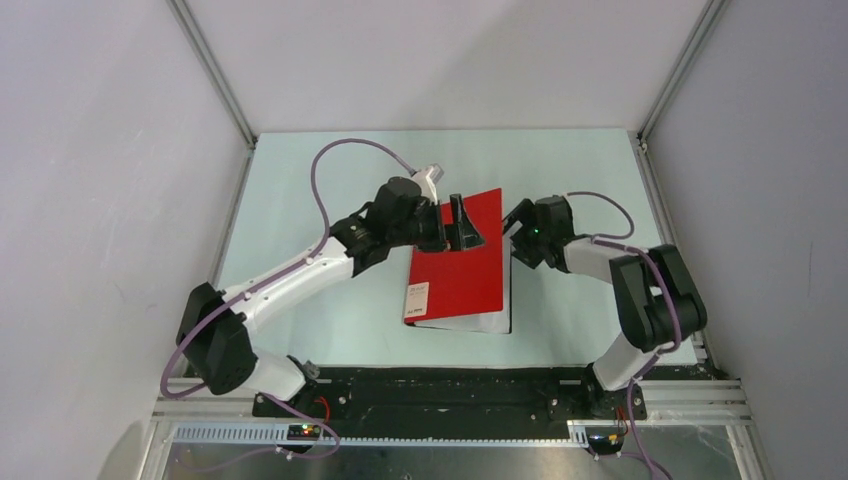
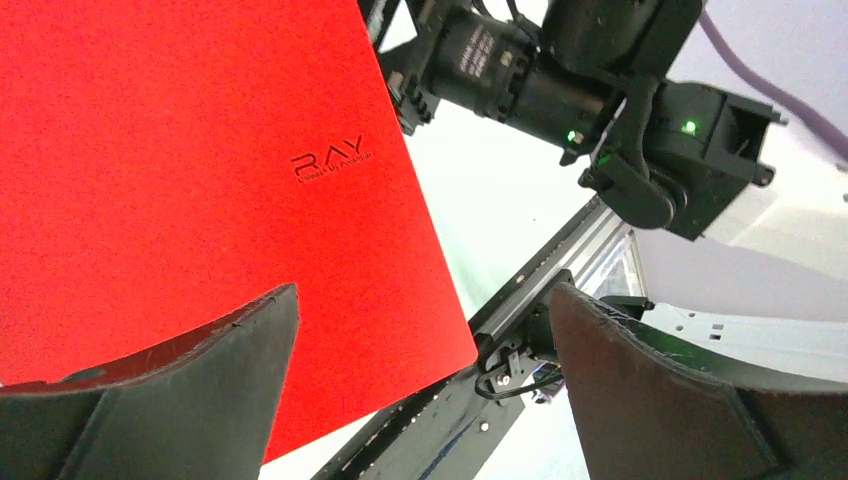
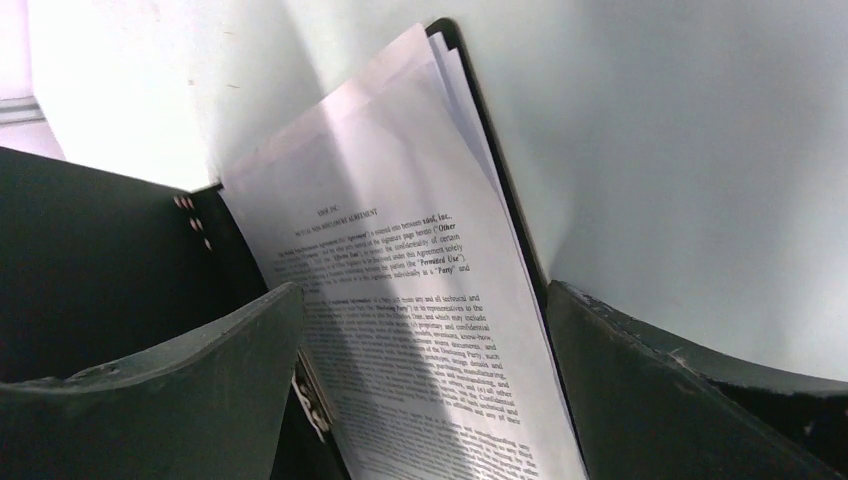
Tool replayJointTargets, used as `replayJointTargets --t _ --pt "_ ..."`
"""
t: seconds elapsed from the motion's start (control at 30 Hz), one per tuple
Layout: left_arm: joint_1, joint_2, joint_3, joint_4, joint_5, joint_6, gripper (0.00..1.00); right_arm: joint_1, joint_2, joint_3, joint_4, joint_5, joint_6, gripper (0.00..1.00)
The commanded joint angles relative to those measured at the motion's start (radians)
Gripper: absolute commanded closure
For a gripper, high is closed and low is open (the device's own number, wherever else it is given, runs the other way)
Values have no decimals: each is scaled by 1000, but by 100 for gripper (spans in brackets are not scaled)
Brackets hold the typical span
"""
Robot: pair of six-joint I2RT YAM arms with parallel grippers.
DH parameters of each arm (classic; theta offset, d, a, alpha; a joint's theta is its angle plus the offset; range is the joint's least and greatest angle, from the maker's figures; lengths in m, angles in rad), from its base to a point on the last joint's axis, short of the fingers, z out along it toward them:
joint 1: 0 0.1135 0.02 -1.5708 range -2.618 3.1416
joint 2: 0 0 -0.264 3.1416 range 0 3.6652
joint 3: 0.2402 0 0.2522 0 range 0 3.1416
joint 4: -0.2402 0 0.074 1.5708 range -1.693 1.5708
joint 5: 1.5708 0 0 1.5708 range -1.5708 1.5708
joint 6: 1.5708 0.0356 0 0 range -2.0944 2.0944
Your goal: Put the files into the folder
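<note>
**Red folder lies mid-table with printed sheets inside, both grippers open at its far end**

From above, we see the folder (image 1: 465, 262) lying near the middle of the pale table (image 1: 320, 190), red cover up, a small white label at its near left corner. The white edges of the files (image 1: 497, 322) show along its right side and near right corner.

The left gripper (image 1: 462, 233) sits over the far part of the red cover. In its wrist view the two dark fingers (image 2: 215, 385) are spread apart with nothing between them, and the cover's corner lies below.

The right gripper (image 1: 513, 226) is just beside the folder's far right edge. Its wrist camera looks into the folder: the printed sheets rest on the black back panel, and the cover's black inside rises at an angle on the left. Its fingers are also apart, one on each side of the sheets, gripping nothing. We cannot tell whether they touch the paper.
</note>
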Motion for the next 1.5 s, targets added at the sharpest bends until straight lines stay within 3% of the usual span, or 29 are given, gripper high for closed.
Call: replayJointTargets --t 0.0,0.23,0.63,0.73,0.9,1.07,1.27,1.47 --pt "15 -58 -25 -36 -52 33 0 41 131 72 -50 -25 21 4" --pt "87 -89 -59 -52 -48 33 0 13 90 83 -91 -27 13 4" --pt "149 -131 -6 -111 -38 66 0 -164 -212 113 -321 -71 -78 4" --pt "181 -164 -3 -136 -46 86 0 -160 -290 125 -378 -63 -121 3" --pt "250 -266 -41 -208 -88 139 0 -35 -474 135 -513 21 -225 1" --pt "255 -369 -95 -298 -226 218 0 126 -637 135 -575 175 -277 1" --pt "255 -481 -154 -344 -348 270 0 308 -674 126 -574 297 -281 1" --pt "255 -510 -168 -353 -397 297 0 350 -667 80 -520 314 -270 1"
